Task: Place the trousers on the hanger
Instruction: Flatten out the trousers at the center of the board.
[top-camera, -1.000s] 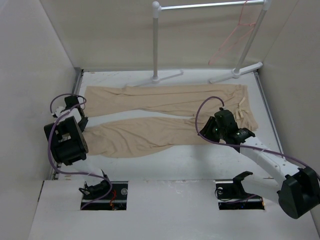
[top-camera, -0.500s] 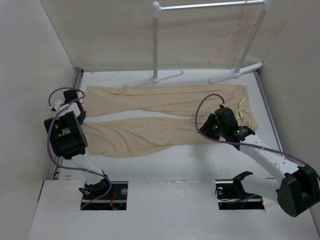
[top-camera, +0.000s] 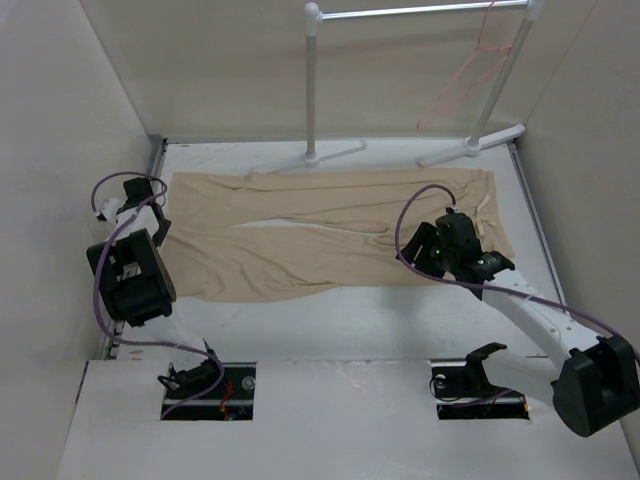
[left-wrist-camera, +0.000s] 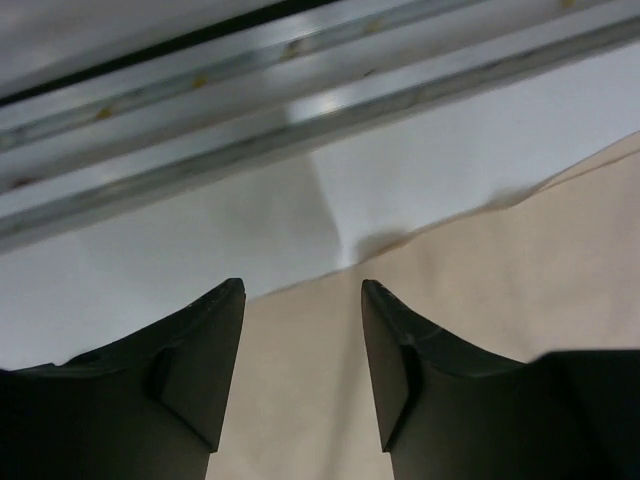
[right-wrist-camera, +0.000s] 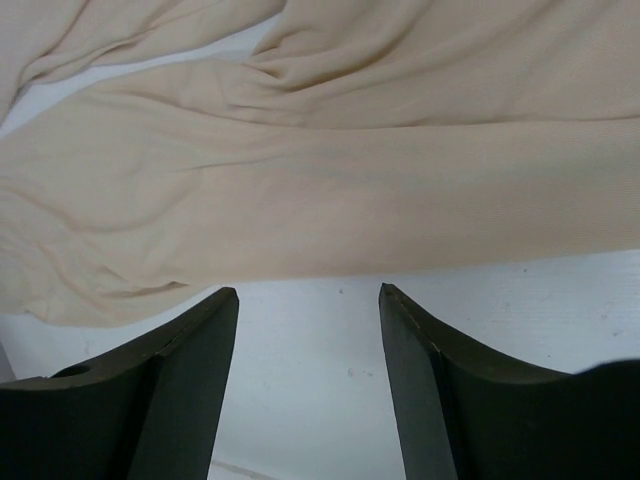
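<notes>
Closest to the arm bases is the flat white table top (top-camera: 350, 325). No words or labels can be read on it.

A little farther in, the right arm's black two-finger gripper (right-wrist-camera: 308, 295) hangs with its fingers wide apart and nothing between them. Below it is bare table, and the near edge of the cloth lies just past its fingertips.

The left arm's black two-finger gripper (left-wrist-camera: 300, 300) is at the far left, at the leg ends. Its fingers are apart too and hold nothing. Cloth lies under the gap, with the cloth's edge just ahead. The pictures do not show whether the fingers touch the cloth.

The soft beige cloth trousers (top-camera: 330, 235) lie flat across the middle of the table, with the two long legs to the left and the waist to the right.

At the back stands the white tube garment rack (top-camera: 313, 80). The thin pinkish-red wire hanger (top-camera: 447, 95) dangles from its rail on the right, well apart from the trousers.

The step in hand looks like straightening the trousers — nothing is lifted yet. Next, the right gripper likely needs to go forward onto the cloth. Then both should go down and pinch it firmly — soft cloth slips easily — before lifting it toward the hanger.

No brand or writing shows anywhere.
</notes>
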